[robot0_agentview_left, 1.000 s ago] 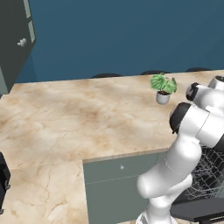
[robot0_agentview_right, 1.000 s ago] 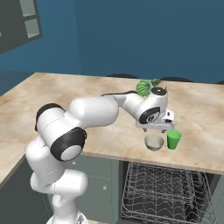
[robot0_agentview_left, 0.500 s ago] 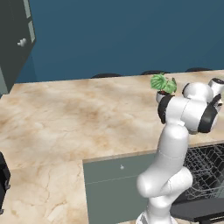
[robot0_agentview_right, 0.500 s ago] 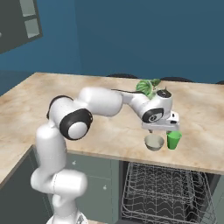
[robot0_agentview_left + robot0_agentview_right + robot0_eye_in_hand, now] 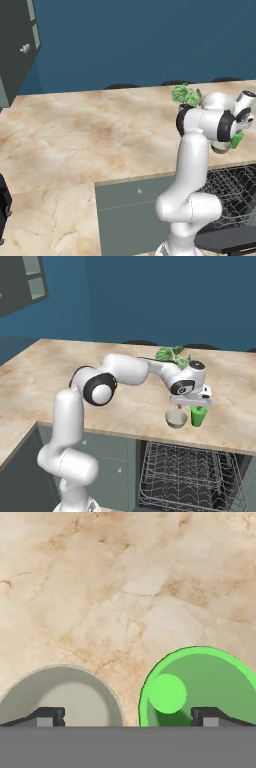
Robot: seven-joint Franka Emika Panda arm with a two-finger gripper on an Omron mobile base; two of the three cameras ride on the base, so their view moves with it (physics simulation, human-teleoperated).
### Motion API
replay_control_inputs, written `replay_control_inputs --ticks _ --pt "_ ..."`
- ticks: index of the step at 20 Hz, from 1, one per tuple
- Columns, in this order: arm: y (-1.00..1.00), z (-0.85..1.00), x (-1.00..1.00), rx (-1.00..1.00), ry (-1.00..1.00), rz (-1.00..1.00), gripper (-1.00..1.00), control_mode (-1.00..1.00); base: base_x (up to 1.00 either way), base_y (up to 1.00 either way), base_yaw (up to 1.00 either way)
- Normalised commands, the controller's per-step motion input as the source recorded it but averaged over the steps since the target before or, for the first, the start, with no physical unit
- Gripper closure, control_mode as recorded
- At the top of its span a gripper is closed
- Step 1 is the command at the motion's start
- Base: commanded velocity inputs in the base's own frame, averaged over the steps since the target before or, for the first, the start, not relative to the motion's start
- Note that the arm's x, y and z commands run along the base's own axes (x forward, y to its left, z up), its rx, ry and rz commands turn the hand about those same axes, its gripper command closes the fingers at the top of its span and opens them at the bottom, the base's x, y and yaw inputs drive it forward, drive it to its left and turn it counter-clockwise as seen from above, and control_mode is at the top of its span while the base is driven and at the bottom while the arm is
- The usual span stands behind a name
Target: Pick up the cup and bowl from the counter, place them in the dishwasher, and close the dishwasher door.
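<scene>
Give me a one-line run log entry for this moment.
phase: reach | gripper: open, above cup and bowl | cup, bowl: side by side on counter, not held | dishwasher: open, rack bare

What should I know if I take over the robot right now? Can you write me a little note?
Gripper: open, holding nothing, hovering over the counter above the two dishes.
Small bright green tapered cup and small round grey metallic bowl: side by side on the beige marbled stone counter, near its front edge.
Dishwasher: open below them, its grey wire rack looks empty.
Done: nothing loaded yet.
Left: grasp cup, load it, load bowl, close the door.
</scene>
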Motion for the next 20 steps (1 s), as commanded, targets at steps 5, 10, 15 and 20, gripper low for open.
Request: replay_control_inputs --ticks 5,10,15,20 --pt "-0.24 -0.22 0.38 0.04 0.03 0.00 -1.00 -1.00 0.00 0.00 0.00" --pt "-0.12 -0.37 0.36 0.05 0.05 0.00 -1.00 -1.00 0.00 0.00 0.00" --pt "-0.02 -0.41 0.30 0.05 0.04 0.00 -1.00 -1.00 0.00 0.00 0.00" --pt "0.00 -0.12 0.02 0.00 0.00 0.00 1.00 -1.00 0.00 0.00 0.00"
